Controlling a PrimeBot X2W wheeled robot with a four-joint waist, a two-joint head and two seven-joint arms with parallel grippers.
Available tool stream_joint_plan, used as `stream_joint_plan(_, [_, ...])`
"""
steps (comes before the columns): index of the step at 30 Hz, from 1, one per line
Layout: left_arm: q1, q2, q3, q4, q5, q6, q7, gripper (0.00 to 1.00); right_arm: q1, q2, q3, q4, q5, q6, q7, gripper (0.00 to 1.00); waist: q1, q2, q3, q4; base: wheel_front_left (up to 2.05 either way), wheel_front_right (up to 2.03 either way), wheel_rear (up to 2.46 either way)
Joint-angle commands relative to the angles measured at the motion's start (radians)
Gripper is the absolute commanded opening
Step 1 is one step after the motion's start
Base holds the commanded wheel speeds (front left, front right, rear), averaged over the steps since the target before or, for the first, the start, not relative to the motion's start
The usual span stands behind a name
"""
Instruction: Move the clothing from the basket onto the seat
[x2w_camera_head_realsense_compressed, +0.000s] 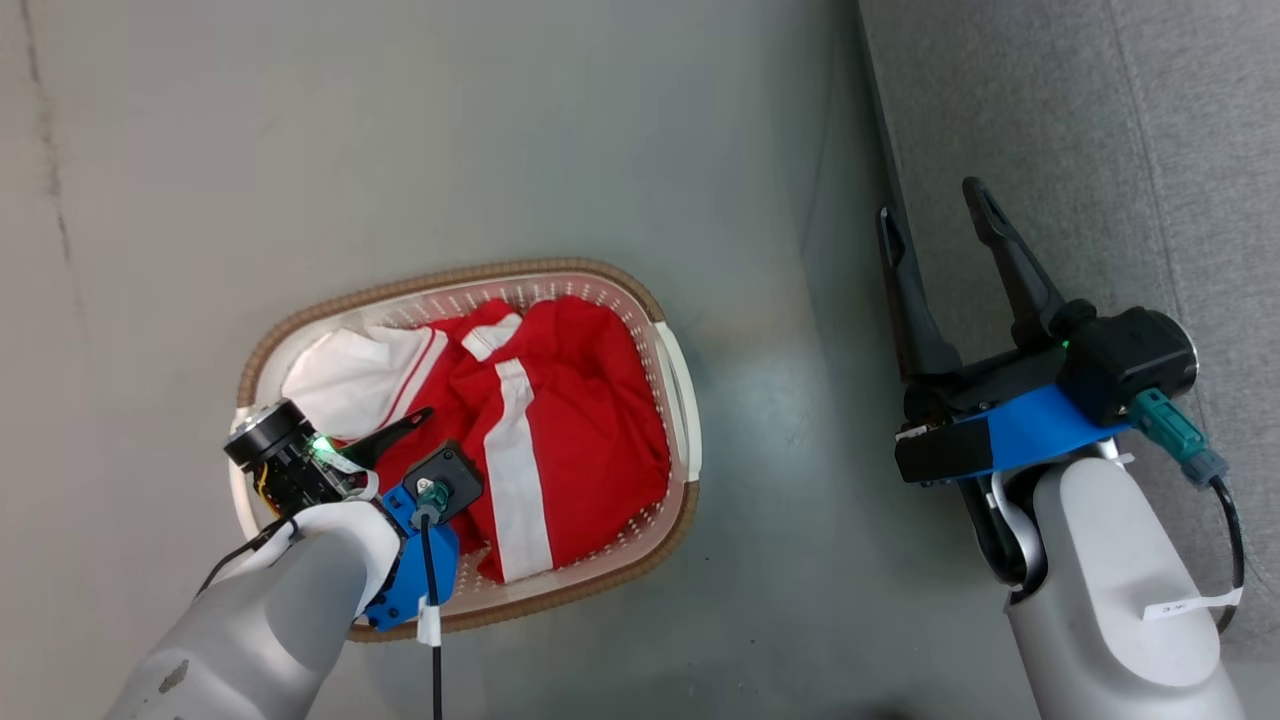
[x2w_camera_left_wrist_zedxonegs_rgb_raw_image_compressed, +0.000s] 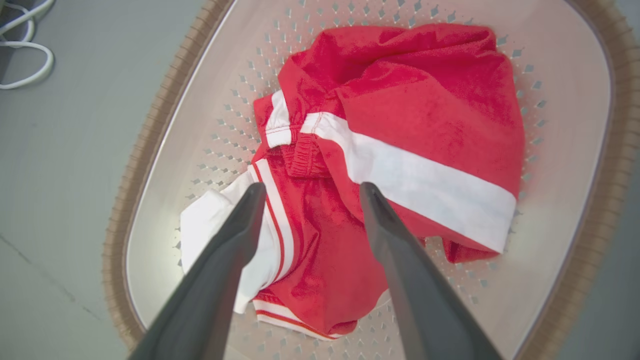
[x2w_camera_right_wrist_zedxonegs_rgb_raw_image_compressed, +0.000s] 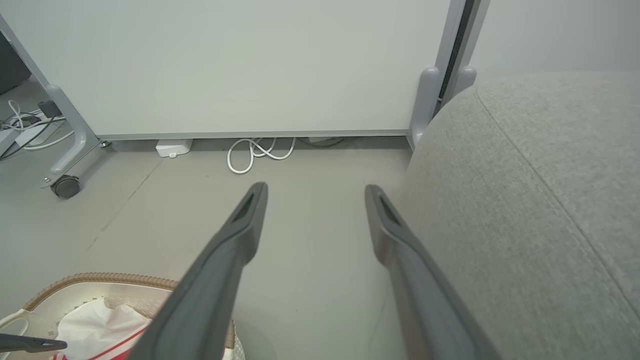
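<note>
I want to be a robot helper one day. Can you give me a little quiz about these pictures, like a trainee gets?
1. Fill in: the left gripper and right gripper both stand ____.
2. Which hangs over the basket? A left gripper, B right gripper.
3. True or false: the clothing lies on the seat.
Key: 1 open; 2 A; 3 false, it is in the basket.
</note>
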Motion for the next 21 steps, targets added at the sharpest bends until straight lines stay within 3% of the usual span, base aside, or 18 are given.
stream_joint_plan(1, [-0.034, 0.004, -0.04, 0.029, -0.015, -0.001, 0.01, 1.0, -0.024, -0.004, 0.001, -0.009, -0.007, 0.0, -0.004, 1.0, -0.0001, 0.0, 0.05, -0.012, 0.0, 0.0, 0.0])
stream_joint_plan(13, [-0.141, 0.031, -0.255, 0.085, -0.092, -0.001, 0.12, 1.0, -0.085, -0.004, 0.003, -0.053, -0.011, 0.0, -0.004, 1.0, -0.0001, 0.0, 0.195, -0.033, 0.0, 0.0, 0.0])
stream_joint_plan(21, [-0.212, 0.046, -0.3, 0.088, -0.093, -0.001, 0.188, 1.0, -0.119, -0.004, -0.008, -0.083, -0.019, 0.0, -0.004, 1.0, -0.0001, 0.0, 0.287, -0.047, 0.0, 0.0, 0.0])
